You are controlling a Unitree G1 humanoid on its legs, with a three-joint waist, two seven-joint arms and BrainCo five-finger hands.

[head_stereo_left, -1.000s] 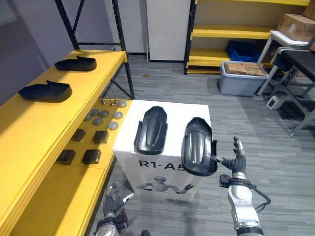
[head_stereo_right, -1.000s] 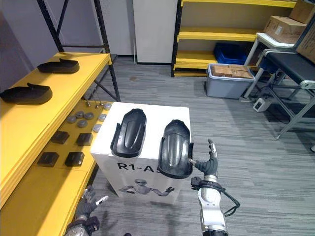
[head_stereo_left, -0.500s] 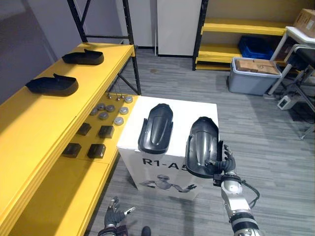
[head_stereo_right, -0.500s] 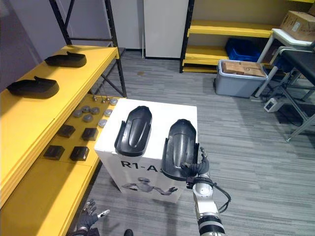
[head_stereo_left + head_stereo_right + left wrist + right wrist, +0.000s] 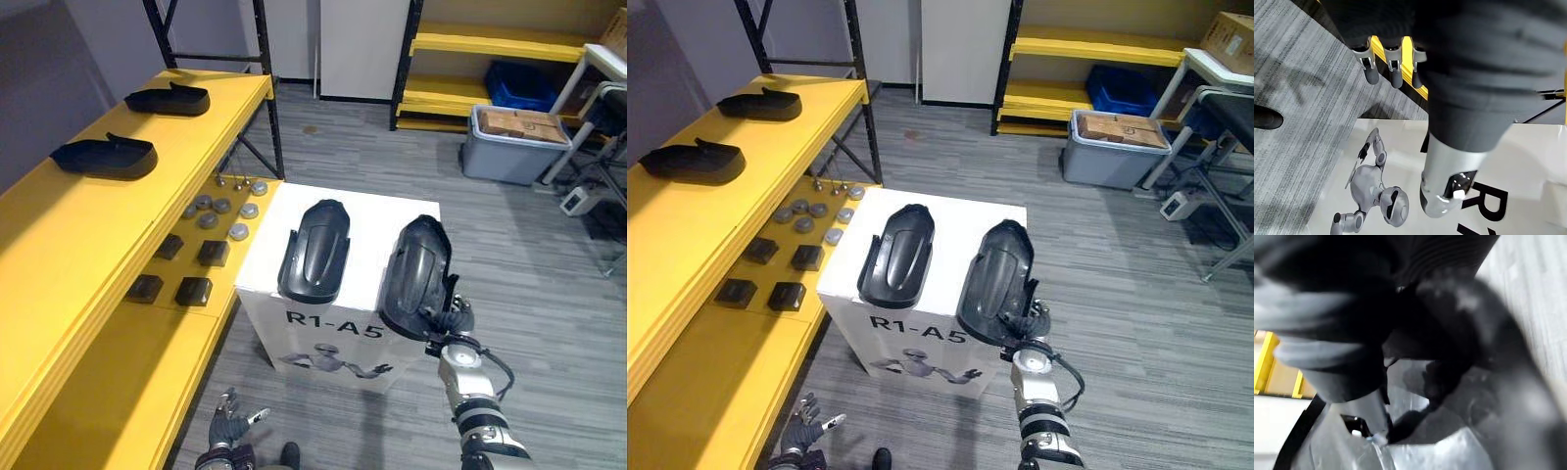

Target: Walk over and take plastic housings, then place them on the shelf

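My right hand (image 5: 454,320) is curled round the near end of the housing (image 5: 416,274), its length running straight away from me across the white box (image 5: 367,215). The shelf (image 5: 59,235) is off to my left; my left hand (image 5: 230,416) hangs low, fingers loose.

plastic housings (image 5: 416,277): four; one gripped by the right hand (image 5: 454,319), one (image 5: 314,251) just left of it on the white box (image 5: 323,333), two (image 5: 105,157) (image 5: 168,99) well left of it on the yellow shelf (image 5: 59,235)
round grey discs (image 5: 238,231): seven, left of the right hand
small dark blocks (image 5: 193,290): four, ahead of the left hand (image 5: 229,431)
grey bin (image 5: 505,162): one
blue crate (image 5: 524,86): one
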